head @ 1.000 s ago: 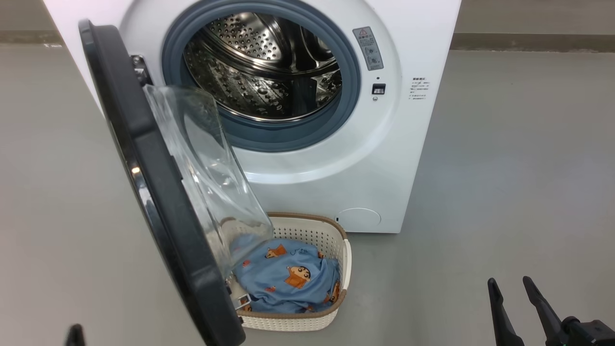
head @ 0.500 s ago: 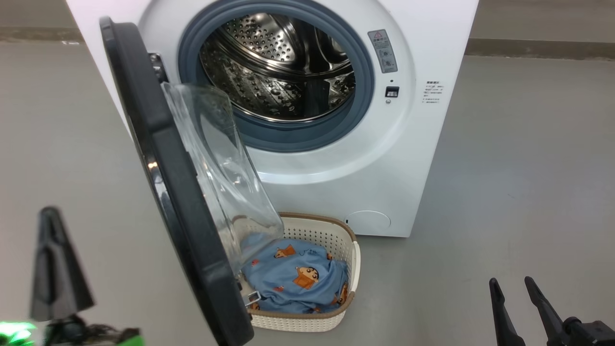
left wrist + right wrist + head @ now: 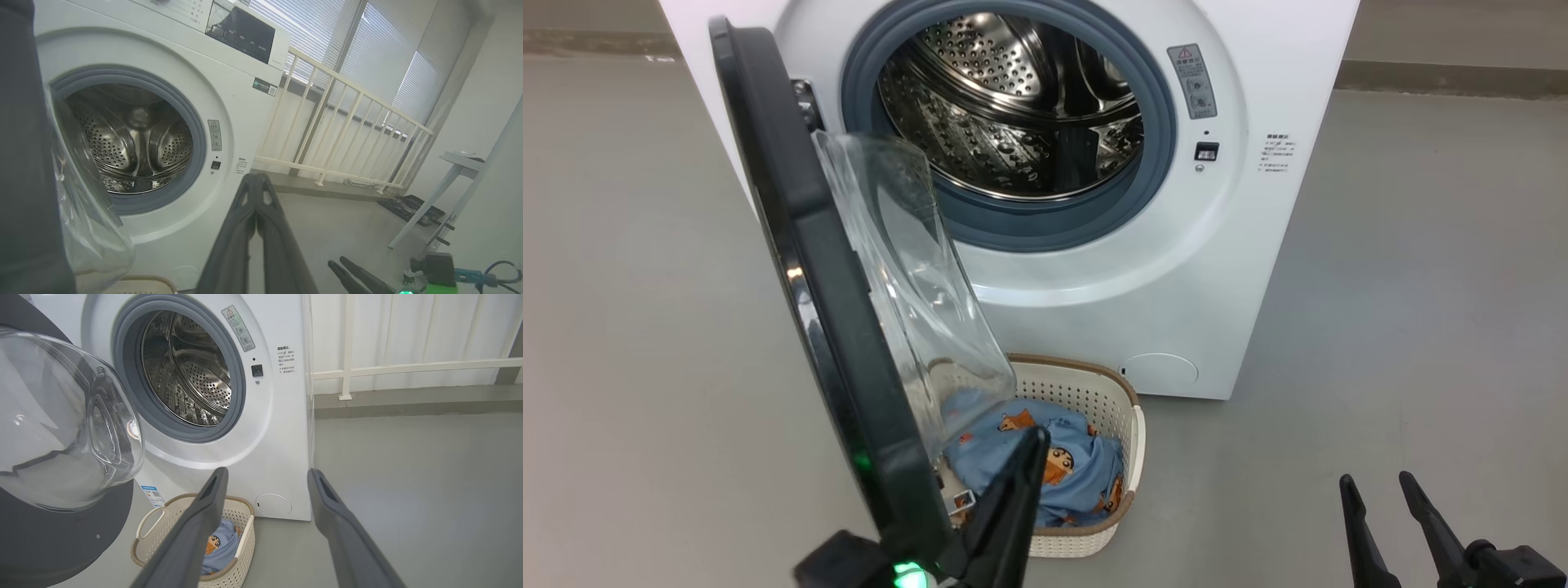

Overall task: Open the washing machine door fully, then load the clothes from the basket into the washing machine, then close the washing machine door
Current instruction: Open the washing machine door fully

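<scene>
The washing machine door (image 3: 821, 269) is swung open at the left of the washing machine (image 3: 1217, 269), and the clothes (image 3: 1078, 469) are piled in the basket (image 3: 1094, 392) below it. The left gripper (image 3: 1035, 438) is pressed shut, empty, beside the door's lower rim. The right gripper (image 3: 1376, 482) is spread open, well apart.

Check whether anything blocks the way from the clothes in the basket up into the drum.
Partly. The washing machine door, swung out, hangs over the left side of the basket, its glass bowl above part of the clothes. The drum mouth itself looks unobstructed.
</scene>
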Available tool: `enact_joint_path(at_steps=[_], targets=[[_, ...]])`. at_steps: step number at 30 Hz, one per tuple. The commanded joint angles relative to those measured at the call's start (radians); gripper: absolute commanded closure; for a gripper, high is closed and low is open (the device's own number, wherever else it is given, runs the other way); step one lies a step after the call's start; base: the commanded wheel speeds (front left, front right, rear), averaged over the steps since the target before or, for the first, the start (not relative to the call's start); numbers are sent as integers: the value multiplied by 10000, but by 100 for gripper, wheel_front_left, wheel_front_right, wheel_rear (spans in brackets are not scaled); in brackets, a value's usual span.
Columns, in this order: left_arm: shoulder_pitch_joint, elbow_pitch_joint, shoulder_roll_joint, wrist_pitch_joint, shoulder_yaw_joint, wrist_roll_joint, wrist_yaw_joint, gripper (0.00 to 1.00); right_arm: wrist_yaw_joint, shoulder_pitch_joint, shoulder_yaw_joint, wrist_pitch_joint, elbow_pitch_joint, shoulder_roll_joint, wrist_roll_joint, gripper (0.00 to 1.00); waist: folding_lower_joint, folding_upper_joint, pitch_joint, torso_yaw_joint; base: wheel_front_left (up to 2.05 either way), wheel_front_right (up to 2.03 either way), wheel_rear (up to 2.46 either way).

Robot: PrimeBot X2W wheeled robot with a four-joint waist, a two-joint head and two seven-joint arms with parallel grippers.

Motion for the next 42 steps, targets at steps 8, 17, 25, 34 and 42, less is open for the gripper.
enact_joint_path(at_steps=[8, 17, 25, 34, 42], targets=[[-252, 1513, 15, 623, 370, -714, 585, 100, 29, -187, 245, -120, -209, -36, -63, 0, 0, -1, 191, 35, 0, 0, 0], [-454, 2813, 14, 183, 696, -675, 1190, 100, 29, -242, 281, -120, -183, -6, -84, 0, 0, -1, 368, 371, 0, 0, 0], [-764, 3419, 13, -469, 801, -815, 1718, 100, 29, -301, 324, -120, -153, 0, -137, 0, 0, -1, 471, 869, 0, 0, 0], [-945, 3642, 86, -701, 996, -705, 2111, 100, 29, -311, 386, -120, -91, -32, -150, 0, 0, -1, 607, 1706, 0, 0, 0], [-902, 3639, 269, -712, 1247, -713, 2312, 100, 29, -390, 484, -120, -36, -29, -174, 0, 0, -1, 781, 2593, 0, 0, 0]])
